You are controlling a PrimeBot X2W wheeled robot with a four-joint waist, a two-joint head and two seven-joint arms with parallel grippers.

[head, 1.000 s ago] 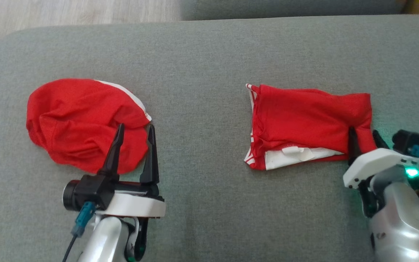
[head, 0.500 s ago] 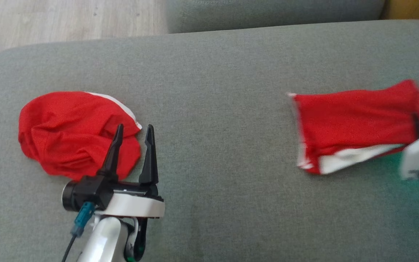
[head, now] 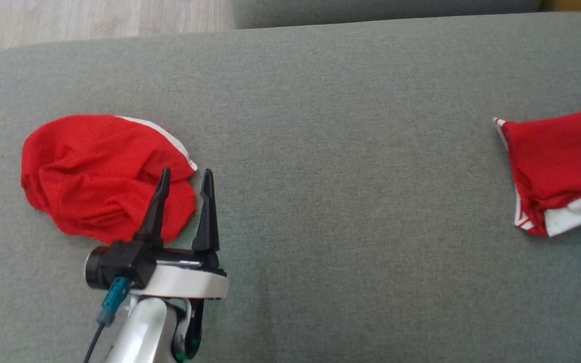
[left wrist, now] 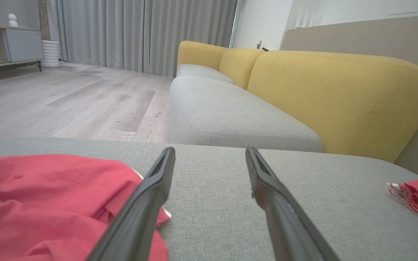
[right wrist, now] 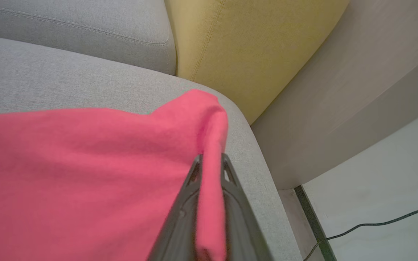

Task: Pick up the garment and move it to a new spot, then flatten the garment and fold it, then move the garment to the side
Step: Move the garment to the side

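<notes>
Left fingers (head: 157,212) over grey cushion (head: 321,151)

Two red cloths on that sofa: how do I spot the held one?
On the grey sofa, go to its right end by the yellow cushion. The red cloth there is folded, white edge showing, pinched by the right gripper; the other cloth is a crumpled heap.

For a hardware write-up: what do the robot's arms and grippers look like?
The left gripper has two long, tapering black fingers on a black base, mounted on a white plate and a silvery forearm. A black cylindrical camera sits beside it, with a teal connector and dark cable. The fingers of the right gripper are dark grey.
</notes>
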